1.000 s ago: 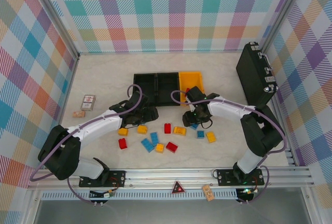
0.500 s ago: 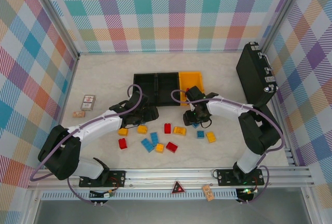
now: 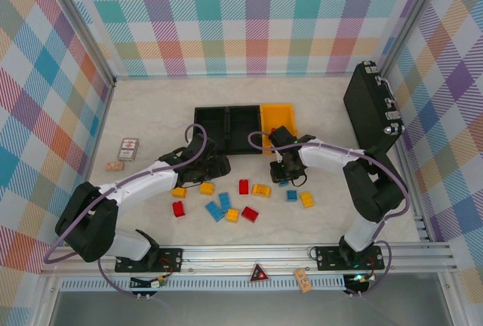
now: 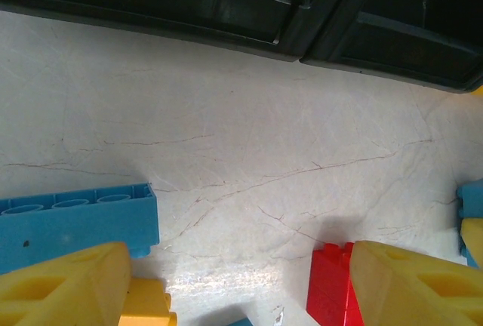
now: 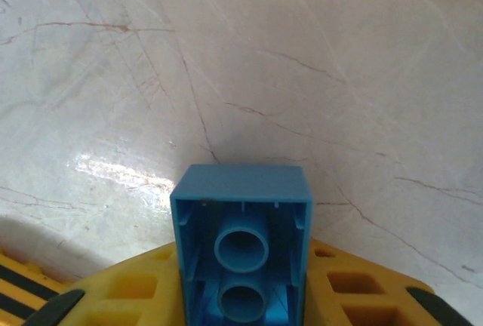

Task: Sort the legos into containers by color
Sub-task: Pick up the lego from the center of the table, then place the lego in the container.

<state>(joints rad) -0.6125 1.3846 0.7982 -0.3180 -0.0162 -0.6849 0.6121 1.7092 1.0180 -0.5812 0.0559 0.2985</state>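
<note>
My right gripper (image 3: 285,173) is shut on a small blue lego (image 5: 241,228). The brick's hollow underside faces the wrist camera, pinched between the yellow fingers (image 5: 128,288) just above the pale table. My left gripper (image 3: 216,166) stands open low over the table with nothing between its fingers (image 4: 68,288). A long blue lego (image 4: 75,220) and a yellow one (image 4: 147,303) lie by its left finger, a red one (image 4: 332,284) by its right. The containers stand in a row behind: two black bins (image 3: 210,121) (image 3: 243,121) and a yellow-orange bin (image 3: 279,118).
Several loose legos lie in front of the grippers, among them red (image 3: 178,208), blue (image 3: 215,210) and yellow (image 3: 306,199) ones. A large black case (image 3: 371,107) stands at the right wall. A small printed card (image 3: 129,149) lies at the left.
The right gripper's jaws have closed on the blue lego, and that arm has shifted slightly. The left arm has not moved.
</note>
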